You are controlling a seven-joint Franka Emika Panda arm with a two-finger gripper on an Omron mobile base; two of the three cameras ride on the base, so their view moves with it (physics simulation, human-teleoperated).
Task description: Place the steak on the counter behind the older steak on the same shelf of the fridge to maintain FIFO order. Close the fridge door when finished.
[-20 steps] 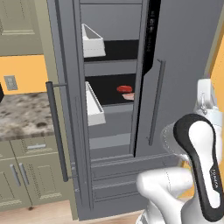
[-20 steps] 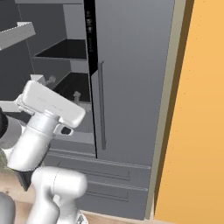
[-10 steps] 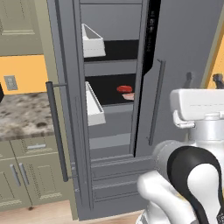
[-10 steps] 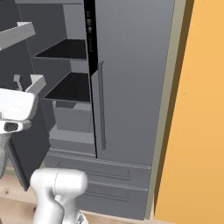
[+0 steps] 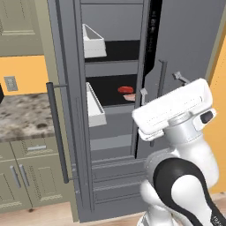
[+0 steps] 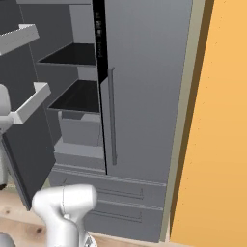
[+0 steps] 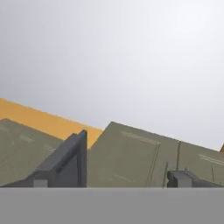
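Observation:
The fridge point(image 5: 185, 39) has its left fridge door point(image 5: 66, 66) swung open. On the middle black shelf point(image 5: 106, 90) lies the bright red steak point(image 5: 126, 89). The paler older steak point(image 5: 131, 97) sits just in front of it, nearer the shelf's edge. My gripper point(image 5: 161, 84) is outside the fridge, in front of its closed right door, pointing upward. In the hand view my gripper point(image 7: 127, 175) is open with nothing between its fingertips point(image 7: 65, 164), and it faces beige upper cabinets and the ceiling. The granite counter point(image 5: 22, 117) is at the left.
White bins point(image 5: 95, 106) hang on the open door's inner face, and its long bar handle point(image 5: 56, 132) faces the counter. The right door's handle point(image 6: 112, 116) is vertical. Beige drawers point(image 5: 26, 152) sit under the counter. An orange wall point(image 6: 222, 144) stands right of the fridge.
The arm has swung round and the hand has turned upward and shifted left in front of the fridge. Both steaks and the open door have stayed put.

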